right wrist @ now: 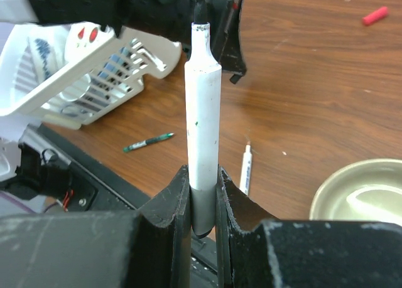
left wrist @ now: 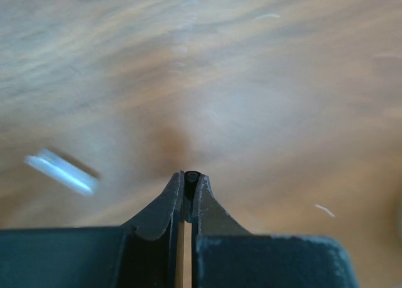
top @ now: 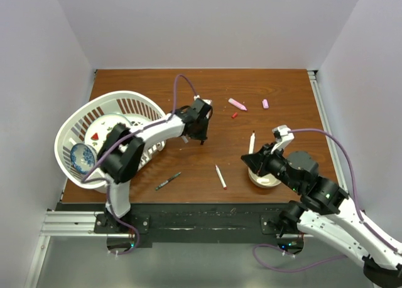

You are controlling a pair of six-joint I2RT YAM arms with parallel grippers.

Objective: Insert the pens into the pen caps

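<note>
My left gripper (left wrist: 191, 177) is shut on a small black pen cap (left wrist: 191, 175), held just above the wooden table; from above, this gripper (top: 202, 141) hangs at mid-table. My right gripper (right wrist: 203, 182) is shut on a white pen (right wrist: 202, 112), which stands upright with its dark tip up. In the top view that pen (top: 252, 142) rises from the right gripper (top: 255, 157). Another white pen (top: 220, 176) and a thin dark pen (top: 168, 181) lie near the front. A pink pen (top: 237, 104), a red cap (top: 234, 115) and a pale pink cap (top: 265, 103) lie farther back.
A white basket (top: 135, 101) holding dishes leans at the left. A pale bowl (top: 264, 182) sits under my right arm, also seen in the right wrist view as the bowl (right wrist: 326, 191). A blurred white object (left wrist: 61, 172) lies left of my left gripper.
</note>
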